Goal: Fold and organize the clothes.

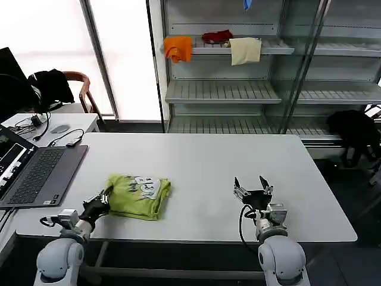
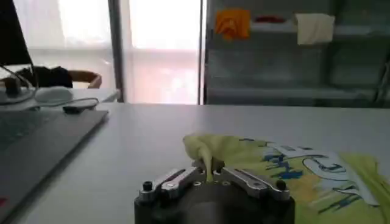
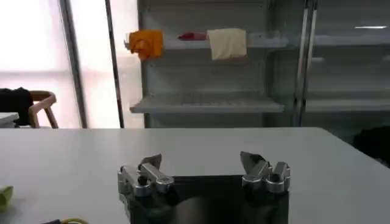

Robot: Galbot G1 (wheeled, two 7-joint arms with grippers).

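Two hands worked low over the near edge of the white table (image 1: 196, 161). The left hand (image 1: 106, 196) was pinched closed on a raised corner of the lime T-shirt (image 1: 139, 195), its fingers (image 2: 183, 178) meeting on the fabric in the left wrist view. The shirt lay folded into a compact bundle on the table's near left part, print side up. The right hand (image 1: 253, 185) rested well apart from it on the near right, fingers spread wide with nothing between them and bare tabletop ahead. Left of the shirt, an open laptop (image 1: 33, 173) sat near the table's left edge, with cables and a mouse (image 1: 59, 128) beyond it. Behind the table stood a shelf unit (image 1: 238, 89) carrying an orange cloth (image 1: 178, 47), a red cloth (image 1: 217, 36) and a cream cloth (image 1: 245, 50).
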